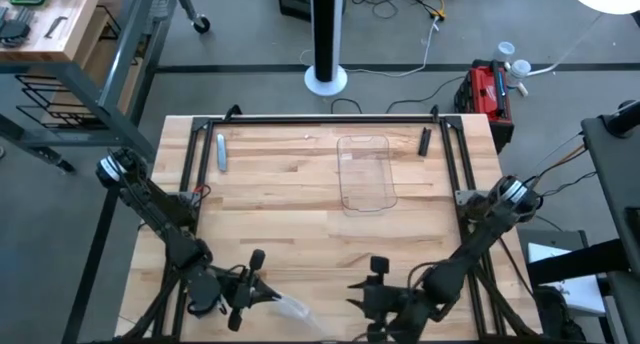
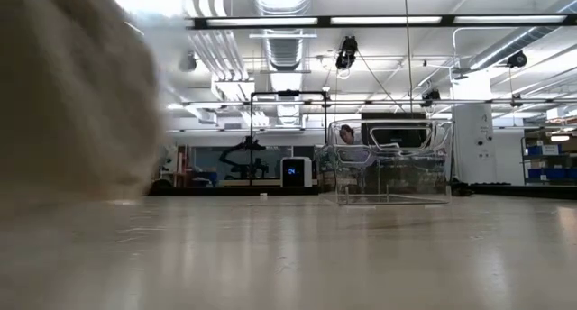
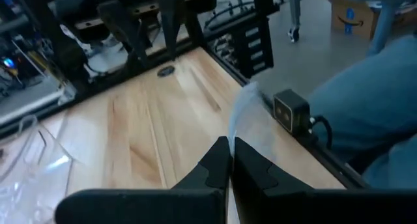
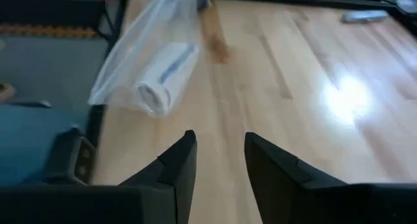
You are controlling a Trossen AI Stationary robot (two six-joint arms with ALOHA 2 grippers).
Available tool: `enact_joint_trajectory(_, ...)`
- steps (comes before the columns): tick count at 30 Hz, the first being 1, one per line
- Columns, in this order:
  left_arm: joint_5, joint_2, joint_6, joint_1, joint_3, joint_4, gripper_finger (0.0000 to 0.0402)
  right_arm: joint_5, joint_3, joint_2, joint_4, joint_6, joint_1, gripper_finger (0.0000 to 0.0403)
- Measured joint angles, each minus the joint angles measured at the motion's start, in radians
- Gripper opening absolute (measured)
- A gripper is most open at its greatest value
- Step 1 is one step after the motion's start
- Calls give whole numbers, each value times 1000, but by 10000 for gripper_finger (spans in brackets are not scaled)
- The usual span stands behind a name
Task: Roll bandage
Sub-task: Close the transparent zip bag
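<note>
Near the tabletop's point(image 1: 300, 199) front edge, the left gripper point(image 3: 229, 160) pinches the clear wrapper point(image 4: 146, 45) shut-jawed. Inside hangs the bandage point(image 4: 163, 77), a tight whitish roll, long axis slanting down along the bag. The right gripper point(image 4: 220, 160) stands spread apart, empty. Farther back sits the clear tray point(image 1: 365, 172). No writing is legible.

Even, bright overhead light falls on the table point(image 1: 300, 184), with a white glare patch on the wood in the right wrist view. Ceiling strip lights point(image 2: 261, 22) glow at table height, where a big blurred pale shape point(image 2: 72, 94) fills the left. Both wrist views look soft.
</note>
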Motion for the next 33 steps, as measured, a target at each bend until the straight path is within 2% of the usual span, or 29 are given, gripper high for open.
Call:
enact_joint_trajectory(4, 0, -4, 6, 0, 0, 14, 0, 14, -168, 4, 304, -7, 19, 120)
enact_joint_trajectory(8, -3, -5, 7, 0, 0, 14, 0, -75, -325, 65, 720, -45, 7, 125)
enact_joint_trajectory(11, -71, -5, -7, -2, 0, 14, 0, -133, -361, 86, 877, -109, -6, 138)
enact_joint_trajectory(16, -235, -5, -51, -3, 0, 16, 0, -56, -357, 121, 865, -52, -41, 168)
enact_joint_trajectory(19, -298, -5, -63, -4, 0, 22, 0, -33, -344, 159, 861, -26, -68, 186)
enact_joint_trajectory(25, -304, -5, -58, -8, 0, 23, 0, -2, -303, 195, 861, 18, -97, 209)
enact_joint_trajectory(29, -304, -4, -53, -13, 0, 22, 0, 79, -288, 187, 876, 19, -105, 212)
enact_joint_trajectory(33, -303, -4, -51, -15, 0, 22, 0, 94, -277, 189, 864, -33, -107, 212)
